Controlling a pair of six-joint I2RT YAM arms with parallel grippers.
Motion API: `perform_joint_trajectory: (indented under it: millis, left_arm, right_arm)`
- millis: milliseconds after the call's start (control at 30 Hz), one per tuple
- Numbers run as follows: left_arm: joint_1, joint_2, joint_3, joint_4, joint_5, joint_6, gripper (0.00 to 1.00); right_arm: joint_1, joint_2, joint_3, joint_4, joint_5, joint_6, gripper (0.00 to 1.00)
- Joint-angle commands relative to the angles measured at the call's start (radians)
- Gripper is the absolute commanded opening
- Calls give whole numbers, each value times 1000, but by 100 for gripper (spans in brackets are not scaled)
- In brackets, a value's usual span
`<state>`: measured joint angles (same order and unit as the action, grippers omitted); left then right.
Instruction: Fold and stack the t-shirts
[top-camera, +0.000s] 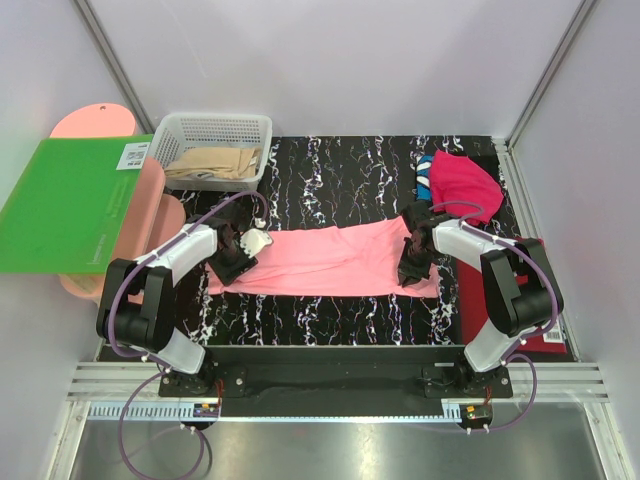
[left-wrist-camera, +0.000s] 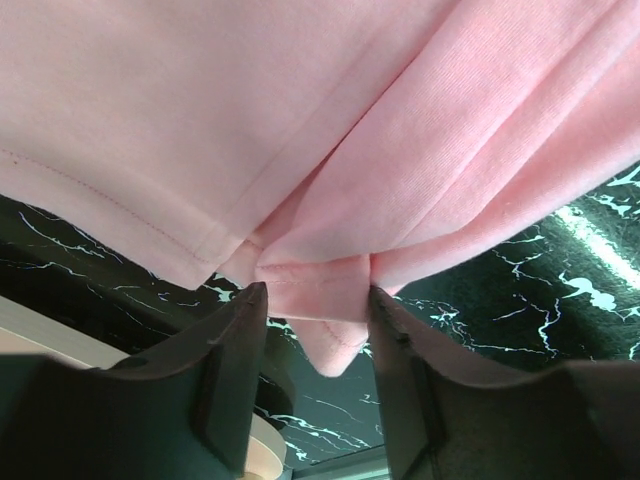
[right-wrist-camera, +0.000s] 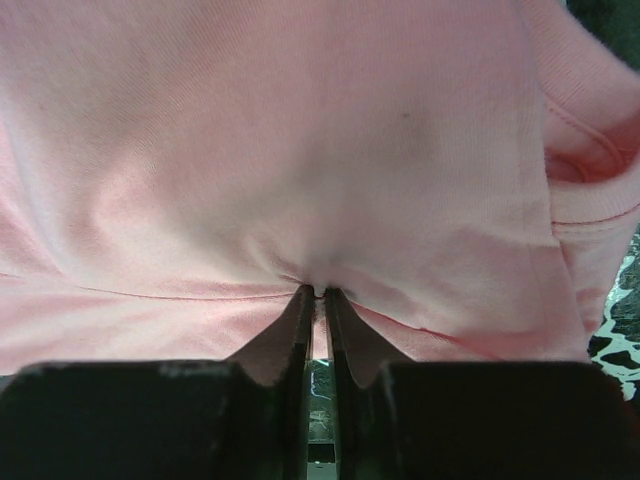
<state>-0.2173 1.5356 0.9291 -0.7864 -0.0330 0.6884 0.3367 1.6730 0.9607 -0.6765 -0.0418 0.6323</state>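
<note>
The salmon-pink t-shirt (top-camera: 330, 260) lies stretched left to right across the black marbled table (top-camera: 330, 170). My left gripper (top-camera: 240, 252) is at the shirt's left end. Its jaws are partly closed on a bunched hem fold (left-wrist-camera: 315, 295), and a corner of cloth pokes out between them. My right gripper (top-camera: 412, 262) is at the shirt's right end. Its jaws are pressed nearly together and pinch the pink cloth (right-wrist-camera: 320, 200), which puckers at their tips. The magenta t-shirt (top-camera: 463, 182) lies crumpled at the back right on top of the blue one (top-camera: 425, 175).
A white basket (top-camera: 215, 135) holding beige cloth stands at the back left. A green board (top-camera: 65, 205) lies over pink boards (top-camera: 150, 200) beyond the table's left edge. A dark-red board (top-camera: 500, 300) lies under the right arm at the table's right side.
</note>
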Motion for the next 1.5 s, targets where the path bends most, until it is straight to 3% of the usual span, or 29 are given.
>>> perform_joint_trajectory:
  millis: [0,133,400,700,1033,1133,1233,1467]
  left_arm:
    - [6,-5,25,-4,12,8,55]
    - [6,-9,25,-5,13,10,57]
    - [9,-6,40,-8,19,10,44]
    - [10,-2,33,-8,27,7,42]
    - [10,9,13,-10,71,-9,34]
    - [10,11,13,-11,71,-6,27]
    - [10,6,16,-13,58,6,2]
    - [50,-40,63,-42,39,42,0]
  right_arm:
    - [-8,-4,-27,-20,49,-19,14]
    - [-8,-4,-28,-18,49,-19,13]
    - [-8,-7,-33,-18,49,-17,13]
    - [-8,-7,-28,-18,51,-17,12]
    - [-8,-7,-19,-24,54,-19,11]
    - [-8,-9,-16,-24,53,-17,11]
    - [-8,-9,-16,-28,56,-17,11]
    - [-8,-4,-14,-26,54,-17,10]
